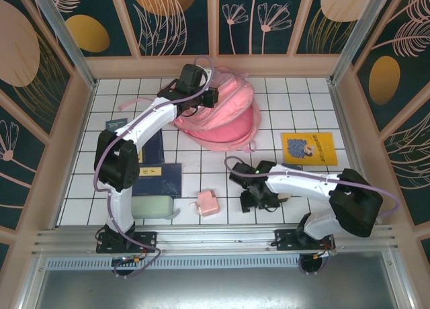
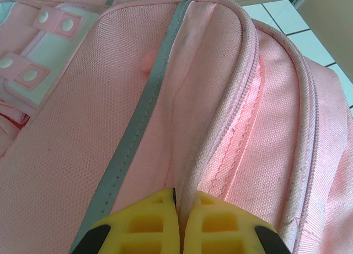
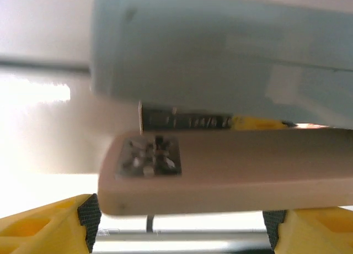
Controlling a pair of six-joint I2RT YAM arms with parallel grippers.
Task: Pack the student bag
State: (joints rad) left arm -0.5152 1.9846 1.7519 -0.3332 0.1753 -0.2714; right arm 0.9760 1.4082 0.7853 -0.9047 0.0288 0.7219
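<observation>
— White-tiled table, flowered panels behind: where does your student bag (image 1: 225,124) lie?
— Upper centre of the overhead frame, pink, on the table (image 1: 316,188) near the back wall. Your left gripper (image 1: 208,97) reaches over its upper left part.
— And its grip?
— Closed. In the left wrist view the yellow fingers (image 2: 149,223) pinch the bag's corded zip edge, beside a grey reflective stripe (image 2: 138,127).
— Your right gripper (image 1: 255,200)?
— Lower centre, well apart from the bag, jaws wide. In its wrist view a beige bar-shaped object (image 3: 231,171) lies across just ahead of the fingertips; whether they touch it I cannot tell.
— Around it?
— A small pink box (image 1: 208,203) to its left, a yellow book (image 1: 309,148) at right.
</observation>
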